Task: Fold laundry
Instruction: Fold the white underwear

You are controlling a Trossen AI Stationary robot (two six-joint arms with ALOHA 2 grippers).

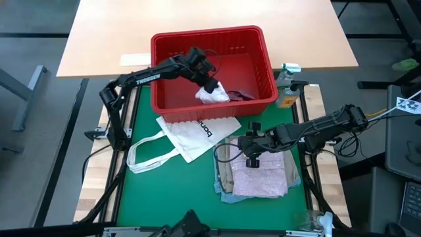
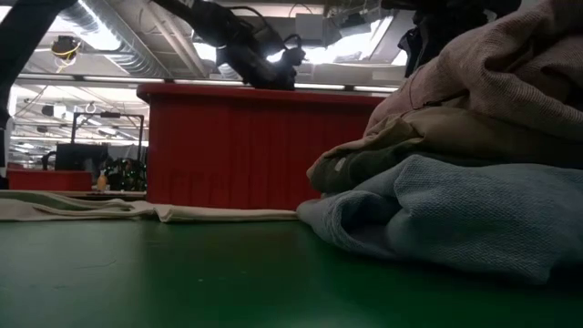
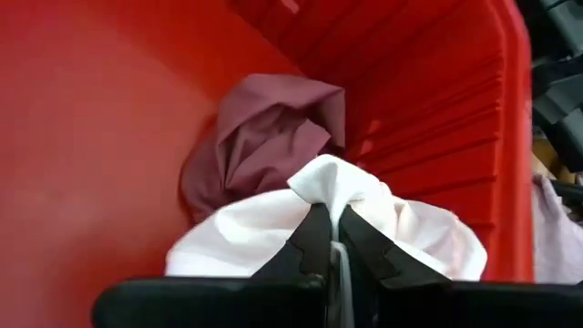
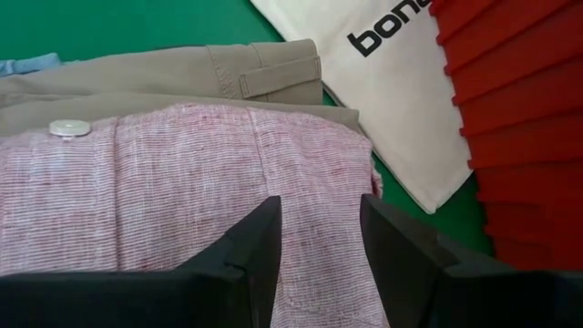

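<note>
My left gripper (image 3: 330, 239) pinches the white cloth (image 3: 273, 232) in the red basket (image 1: 172, 99), beside one maroon garment (image 3: 264, 137); right gripper (image 4: 321, 239) half open over three stacked garments (image 1: 260, 176)

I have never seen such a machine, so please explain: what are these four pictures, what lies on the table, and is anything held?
This is a robot with two dark arms at a table. One picture looks down from above, one looks level across the tabletop, and two come from cameras on the arms' wrists.

On the green table stand a red slotted basket, a white tote bag with black letters, and a stack of laundry: a mottled pink garment on a beige-khaki garment, with a light blue garment at the bottom.

The left gripper reaches into the basket, its jaws shut on a small white cloth; a maroon garment lies behind it. The right gripper hovers over the stack with its jaws open, holding nothing.
</note>
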